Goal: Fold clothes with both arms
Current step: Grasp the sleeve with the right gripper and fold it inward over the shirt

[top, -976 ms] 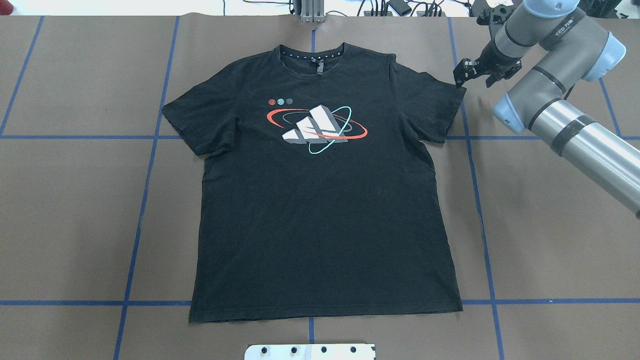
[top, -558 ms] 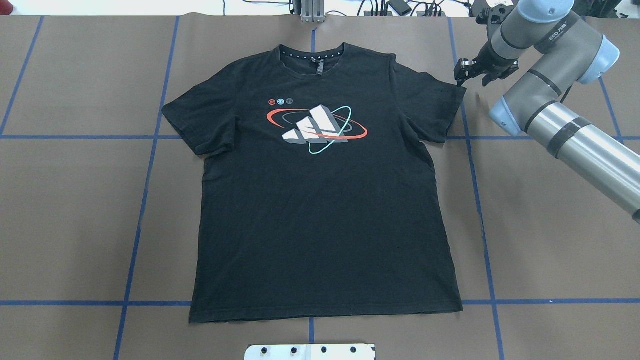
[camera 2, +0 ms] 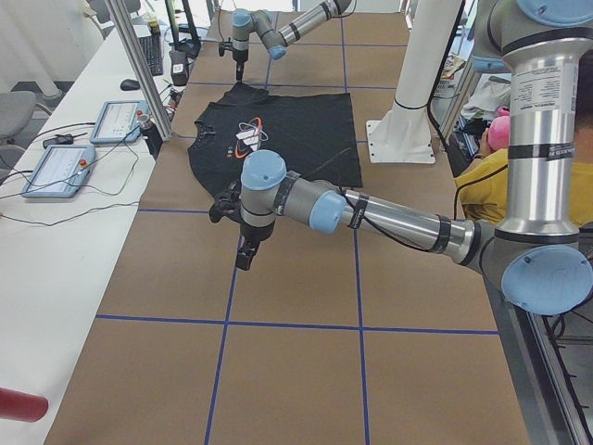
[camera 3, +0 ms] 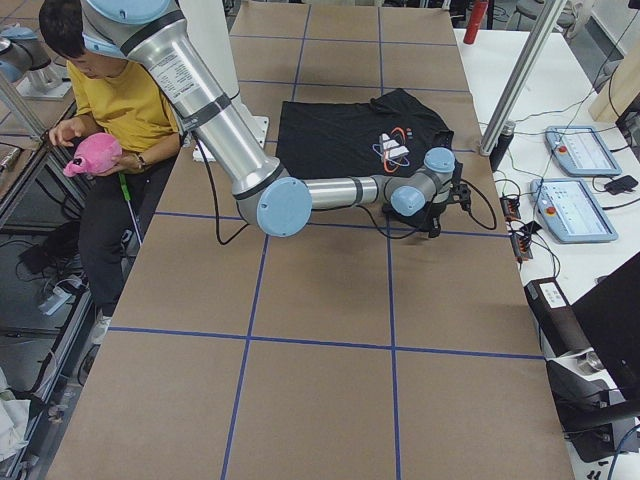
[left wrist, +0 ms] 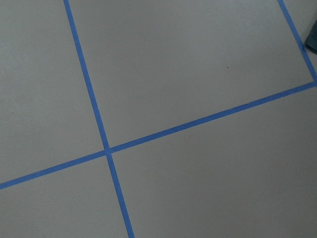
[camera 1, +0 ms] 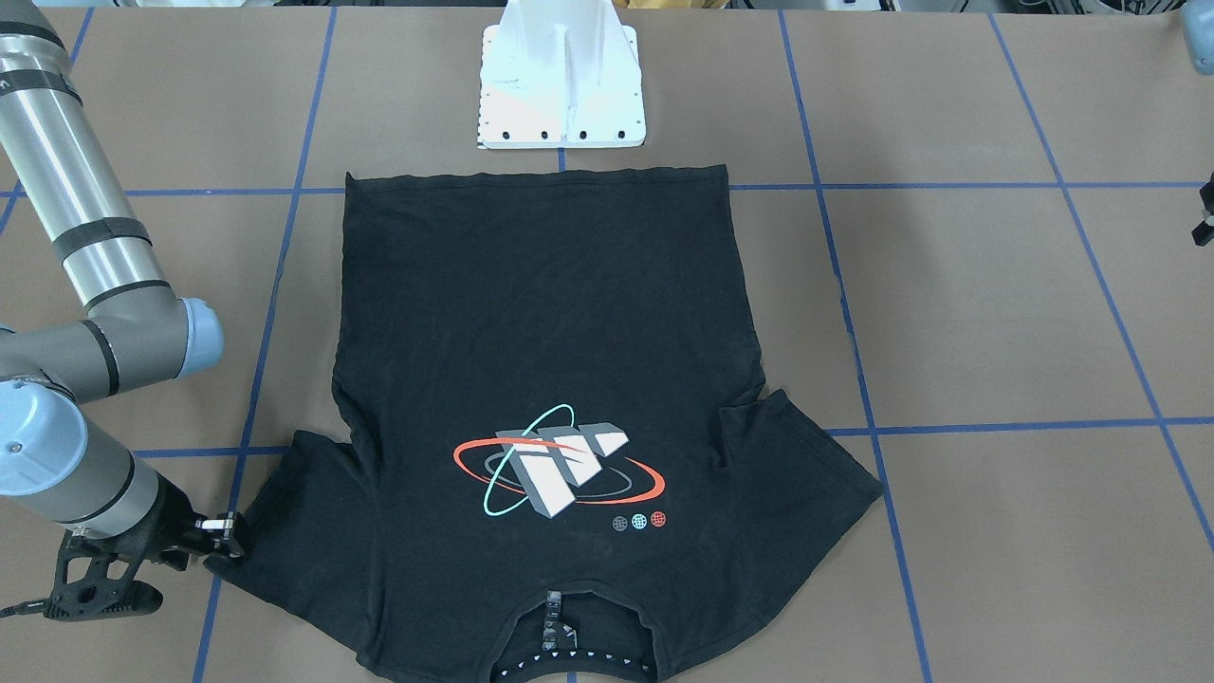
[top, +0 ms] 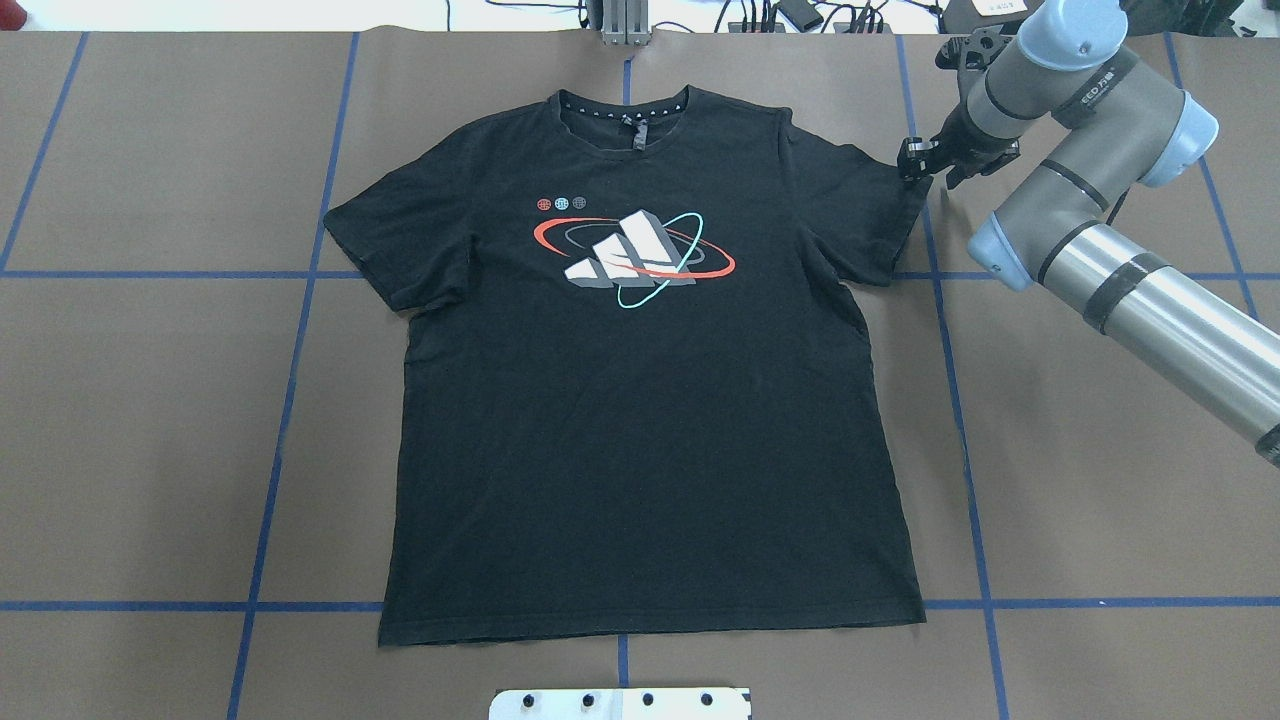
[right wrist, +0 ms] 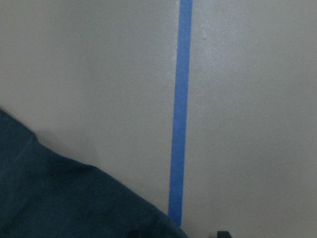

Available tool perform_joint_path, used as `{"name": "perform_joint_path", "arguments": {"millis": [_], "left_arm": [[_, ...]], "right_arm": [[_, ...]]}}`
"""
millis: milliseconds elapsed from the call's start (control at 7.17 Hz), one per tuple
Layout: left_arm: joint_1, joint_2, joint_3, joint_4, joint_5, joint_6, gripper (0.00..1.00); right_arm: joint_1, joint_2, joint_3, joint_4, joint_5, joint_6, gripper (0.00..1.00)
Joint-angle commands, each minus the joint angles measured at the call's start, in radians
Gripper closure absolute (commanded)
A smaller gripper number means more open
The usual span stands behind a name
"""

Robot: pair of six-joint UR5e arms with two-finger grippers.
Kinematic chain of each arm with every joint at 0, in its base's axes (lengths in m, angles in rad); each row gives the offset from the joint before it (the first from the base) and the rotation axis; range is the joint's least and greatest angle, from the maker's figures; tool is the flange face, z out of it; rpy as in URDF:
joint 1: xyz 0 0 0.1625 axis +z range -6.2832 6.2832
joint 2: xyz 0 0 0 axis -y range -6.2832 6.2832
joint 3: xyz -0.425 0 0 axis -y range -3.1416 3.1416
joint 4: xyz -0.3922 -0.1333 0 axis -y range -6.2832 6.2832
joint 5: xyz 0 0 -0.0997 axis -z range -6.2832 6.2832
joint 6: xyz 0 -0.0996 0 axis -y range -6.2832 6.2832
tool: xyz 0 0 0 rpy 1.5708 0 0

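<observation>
One sleeve [top: 885, 215] layer may slip, since the right gripper [top: 918, 163], gape unclear, sits only at the shirt's [top: 640, 420] upper-right tip.

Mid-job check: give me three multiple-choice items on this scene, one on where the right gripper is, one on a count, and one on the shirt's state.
1. Where is the right gripper?
A. At the tip of a sleeve of the black short-sleeved T-shirt
B. At the bottom hem
C. Over the collar

2. How many small round dots sit beside the orbit-ring logo?
A. Two
B. Three
C. Five

3. How does the T-shirt lie?
A. Folded in half
B. Crumpled in a heap
C. Spread flat, logo up

Answers:
1 A: the overhead view shows it at the sleeve's outer edge.
2 B: a red, a teal and a grey dot stand in a row.
3 C: both sleeves are spread and the print shows.
</observation>
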Motion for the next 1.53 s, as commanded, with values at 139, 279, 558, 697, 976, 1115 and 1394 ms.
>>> {"name": "perform_joint_path", "arguments": {"millis": [139,279,558,697,976,1115,1394], "left_arm": [[0.001,0.001,0.0,-0.001,0.0,0.001,0.0],[0.001,0.001,0.002,0.001,0.0,0.001,0.0],[0.002,0.001,0.003,-0.001,-0.001,-0.001,0.0],[0.007,0.001,0.0,-0.001,-0.001,-0.002,0.0],[0.007,0.001,-0.001,-0.002,-0.001,-0.004,0.0],[0.007,0.001,-0.003,-0.002,-0.001,-0.004,0.0],[0.007,0.001,0.0,-0.001,0.0,-0.005,0.0]], "right_arm": [[-0.001,0.003,0.002,0.0,-0.001,0.001,1.0],[-0.001,0.005,0.002,0.0,-0.001,0.001,1.0],[0.013,0.011,0.026,0.0,0.007,0.006,1.0],[0.019,-0.019,0.145,-0.01,0.039,0.025,1.0],[-0.037,-0.04,0.255,-0.009,0.047,0.166,1.0],[-0.086,-0.001,0.244,-0.007,0.038,0.25,1.0],[-0.123,0.132,0.127,-0.007,-0.008,0.332,1.0]]}}
